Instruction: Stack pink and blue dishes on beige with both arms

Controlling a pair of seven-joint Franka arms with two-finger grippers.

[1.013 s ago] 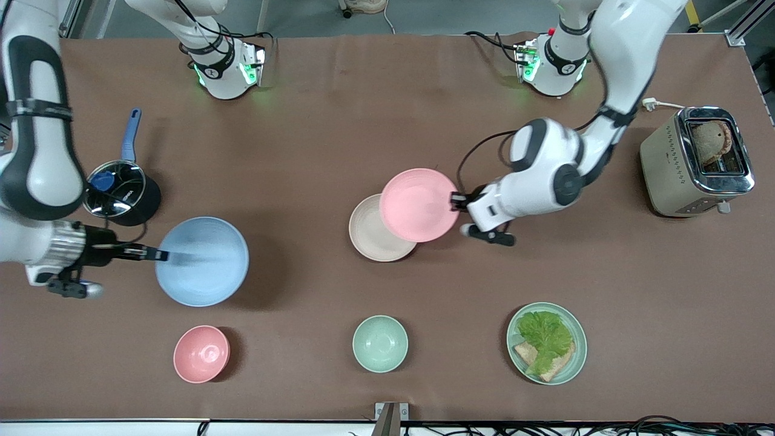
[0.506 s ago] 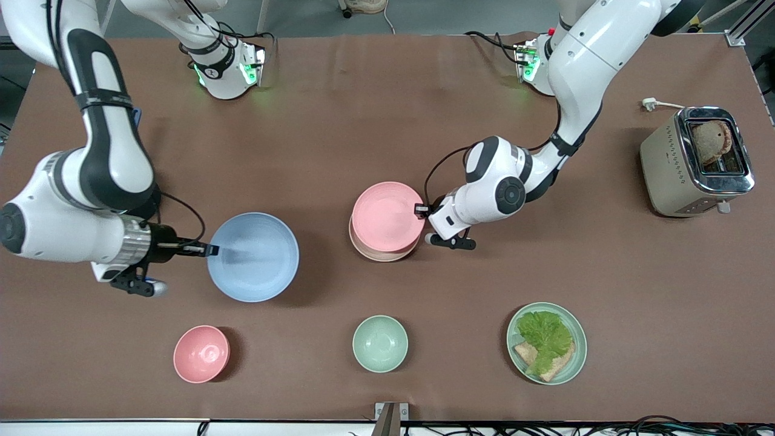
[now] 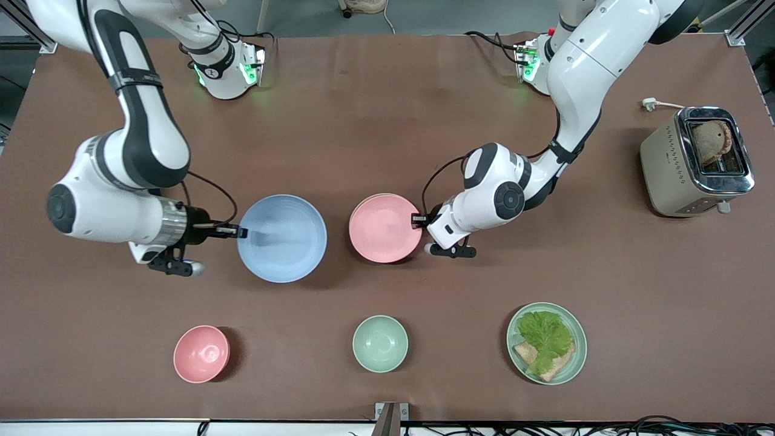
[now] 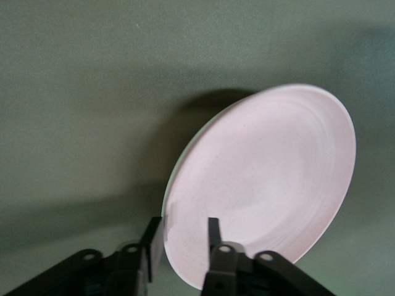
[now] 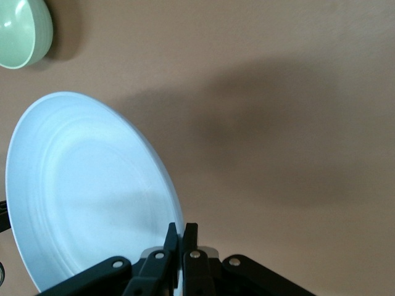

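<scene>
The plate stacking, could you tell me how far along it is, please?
Nearly done: the pink plate lies on the beige plate, and the left gripper is open at its rim. In hand: the right gripper holds the blue plate beside the stack. Left: setting blue on pink.

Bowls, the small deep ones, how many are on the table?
2: the small deep pink bowl toward the right arm's end, the small mint-green bowl mid-table, both nearest the front camera.

Front camera: high, across table point(image 3: 375, 121), facing arm bases. Wrist cameras: close. Left shares pink plate point(image 4: 265, 185) point(image 3: 384, 229); right shares blue plate point(image 5: 86, 191) point(image 3: 282, 238).
</scene>
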